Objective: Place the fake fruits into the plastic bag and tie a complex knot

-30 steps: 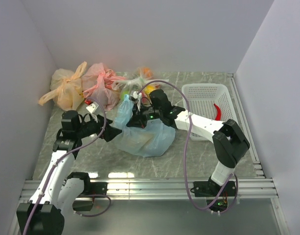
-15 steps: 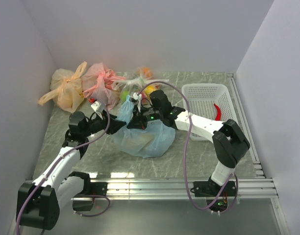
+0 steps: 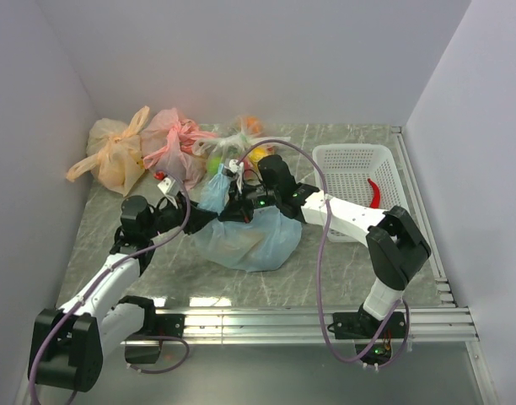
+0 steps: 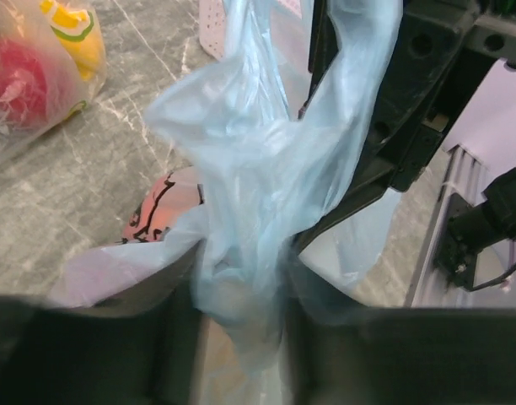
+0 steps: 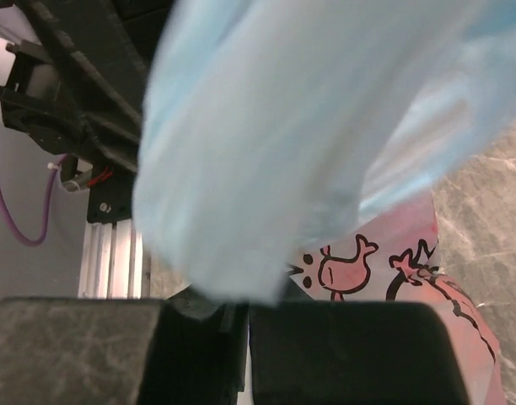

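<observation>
The light blue plastic bag (image 3: pixel 249 236) with pinkish prints sits mid-table, bulging; the fake fruits in it are hidden by the plastic. My right gripper (image 3: pixel 235 205) is shut on an upper flap of the bag (image 5: pixel 266 152), its jaws (image 5: pixel 245 337) pressed together under the plastic. My left gripper (image 3: pixel 201 219) reaches in from the left. Its fingers (image 4: pixel 106 354) stand close on either side of a bunched strip of the bag (image 4: pixel 241 278), pinching it. The right gripper's black body (image 4: pixel 427 76) looms just behind that strip. No knot shows.
At the back left lie a yellow-orange bag (image 3: pixel 115 156), a pink bag (image 3: pixel 174 143) and a clear bag of fruits (image 3: pixel 237 142), also (image 4: pixel 30 67). A white basket (image 3: pixel 355 156) holding a red piece (image 3: pixel 374 192) stands right. Walls close in on three sides.
My left arm has swung right to the bag and its jaws have narrowed from wide open onto the bunched strip. The right gripper and the bag have stayed put.
</observation>
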Controlling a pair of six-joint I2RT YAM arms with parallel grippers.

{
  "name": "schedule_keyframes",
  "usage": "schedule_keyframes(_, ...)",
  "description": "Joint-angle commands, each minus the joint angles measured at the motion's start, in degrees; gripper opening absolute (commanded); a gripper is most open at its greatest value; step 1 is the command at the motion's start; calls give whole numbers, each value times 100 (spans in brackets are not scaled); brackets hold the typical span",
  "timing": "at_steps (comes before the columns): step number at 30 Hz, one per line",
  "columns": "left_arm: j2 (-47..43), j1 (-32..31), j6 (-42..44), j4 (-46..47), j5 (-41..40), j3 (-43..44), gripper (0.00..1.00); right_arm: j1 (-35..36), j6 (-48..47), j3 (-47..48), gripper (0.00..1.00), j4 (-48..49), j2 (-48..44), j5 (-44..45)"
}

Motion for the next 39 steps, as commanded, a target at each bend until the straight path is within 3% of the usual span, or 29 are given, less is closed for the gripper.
schedule_keyframes(1,140,-23,-64,462,83,-6,34,-38,-267,21,0,27,-294,-153)
schedule_keyframes(3,175,-23,-187,629,127,-6,10,-38,-390,66,6,-96,-347,-136)
schedule_keyframes(4,184,-23,-214,691,84,2,1,-29,-443,83,17,-254,-373,-92)
schedule_keyframes(6,184,-23,-223,665,83,28,0,-81,-339,144,39,-404,-504,241)
schedule_keyframes(7,167,-23,-240,648,101,29,0,-151,-268,223,56,-683,-549,242)
schedule_keyframes(8,158,-23,-258,621,84,20,1,-195,-224,372,61,-842,-662,338)
schedule_keyframes(9,131,-23,-275,621,66,-32,1,-274,-180,434,72,-1009,-733,444)
schedule_keyframes(15,35,-23,-310,639,66,-112,1,-722,415,470,75,-1766,-1690,795)
schedule_keyframes(23,43,-23,-311,629,57,20,1,-2469,1990,-345,86,-2338,-2289,1034)
schedule_keyframes(27,52,-23,-354,735,180,11,0,-3034,2693,-1409,94,-1199,-2360,52)
schedule_keyframes(31,70,-23,-258,621,285,90,1,-3395,2511,-2148,94,174,-2045,-1294)
schedule_keyframes(34,87,-23,-214,560,329,134,1,-3421,2124,-2281,95,341,-1965,-1410)
schedule_keyframes(39,114,-23,-179,533,338,152,1,-3404,2281,-2474,97,746,-1684,-1462)
